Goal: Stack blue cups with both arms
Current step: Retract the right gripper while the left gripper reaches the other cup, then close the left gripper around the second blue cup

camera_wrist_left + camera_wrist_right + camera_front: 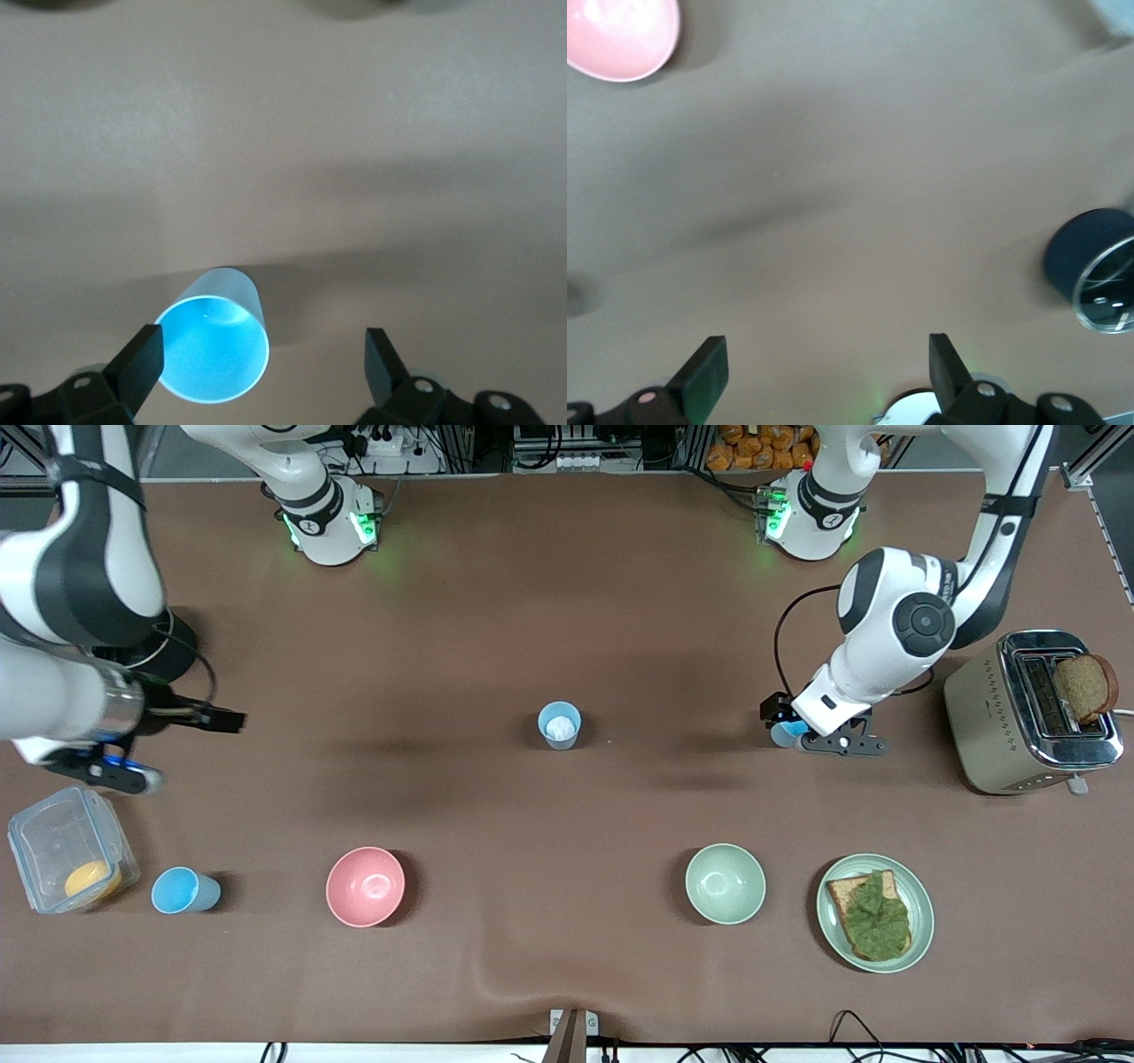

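1. The tabletop [567, 602] is covered with a matte brown sheet that bulges into a soft wrinkle at its edge nearest the front camera; along the top of the front view stand racks, cables and orange packets.
2. Three smooth plastic cups show. A paler blue cup [559, 724] with a whitish inside stands upright mid-table. A sky-blue cup [183, 890] stands between a clear plastic lidded box [71, 859] and a glossy pink bowl [365, 886].
3. A third bright blue cup [214, 345] sits under the left gripper [828, 742], mostly hidden by it in the front view. In the left wrist view the jaws are spread wide, the cup beside one finger, its rim just at that fingertip [142, 359]; whether they touch cannot be told.
4. The right gripper [111, 771] hangs over the right arm's end of the table well behind the box, jaws apart and empty; the arm is cut off by the picture edge.
5. A pale green bowl [725, 883] sits beside a green plate [921, 912] of lettuce-topped toast.
6. A brushed-metal toaster [1032, 713] holds a brown bread slice.
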{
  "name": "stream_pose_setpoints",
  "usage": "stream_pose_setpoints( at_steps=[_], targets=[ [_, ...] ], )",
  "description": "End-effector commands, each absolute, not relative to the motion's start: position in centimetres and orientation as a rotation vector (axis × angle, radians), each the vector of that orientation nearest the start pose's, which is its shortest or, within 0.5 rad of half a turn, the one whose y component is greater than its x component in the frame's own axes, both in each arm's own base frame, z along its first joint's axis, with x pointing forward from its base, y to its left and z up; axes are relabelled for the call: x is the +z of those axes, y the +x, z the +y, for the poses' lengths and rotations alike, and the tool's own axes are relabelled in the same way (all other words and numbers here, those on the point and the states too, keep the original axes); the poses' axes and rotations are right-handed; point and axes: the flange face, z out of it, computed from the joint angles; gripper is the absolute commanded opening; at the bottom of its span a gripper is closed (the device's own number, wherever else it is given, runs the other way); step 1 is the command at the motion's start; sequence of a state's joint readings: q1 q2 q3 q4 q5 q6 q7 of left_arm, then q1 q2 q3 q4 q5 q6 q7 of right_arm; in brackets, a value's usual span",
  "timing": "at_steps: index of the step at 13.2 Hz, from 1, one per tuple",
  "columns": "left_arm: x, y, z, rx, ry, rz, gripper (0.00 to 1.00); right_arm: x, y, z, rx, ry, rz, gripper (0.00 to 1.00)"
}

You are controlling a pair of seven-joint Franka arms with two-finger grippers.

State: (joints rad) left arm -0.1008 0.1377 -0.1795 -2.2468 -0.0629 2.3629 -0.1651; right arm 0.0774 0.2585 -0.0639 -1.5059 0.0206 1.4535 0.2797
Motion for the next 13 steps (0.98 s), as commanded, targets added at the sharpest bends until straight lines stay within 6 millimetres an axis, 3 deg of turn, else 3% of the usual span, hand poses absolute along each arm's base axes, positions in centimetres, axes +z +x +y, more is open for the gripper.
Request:
stream_pose_setpoints(
  at_steps=[1,4,9,10,11,12,13],
  targets=[
    [28.5,49.8,-14.8,0.063,-3.220,0.056,1.00,51.6,58.2,-0.6,0.436,-3.148,0.358,1.00],
    [25.5,49.9,-14.9,0.061,-3.228,0.049,1.00,54.2,56.5,-2.4,0.388,-3.140,0.397,1.00],
    [22.7,49.6,-15.1,0.107,-3.223,0.058,1.00,58.0,54.8,-4.7,0.310,-3.137,0.226,1.00],
    [22.3,49.1,-14.8,0.122,-3.219,0.055,0.53,58.3,54.7,-5.2,0.301,-3.137,0.218,1.00],
    [22.3,48.8,-14.5,0.130,-3.216,0.080,0.24,58.5,54.7,-5.4,0.296,-3.135,0.220,1.00],
    [22.3,48.4,-14.3,0.141,-3.212,0.085,0.03,59.0,54.9,-5.1,0.274,-3.139,0.214,1.00],
    [22.5,48.3,-14.0,0.140,-3.210,0.089,0.00,59.4,55.1,-4.4,0.257,-3.146,0.190,1.00]
  ],
)
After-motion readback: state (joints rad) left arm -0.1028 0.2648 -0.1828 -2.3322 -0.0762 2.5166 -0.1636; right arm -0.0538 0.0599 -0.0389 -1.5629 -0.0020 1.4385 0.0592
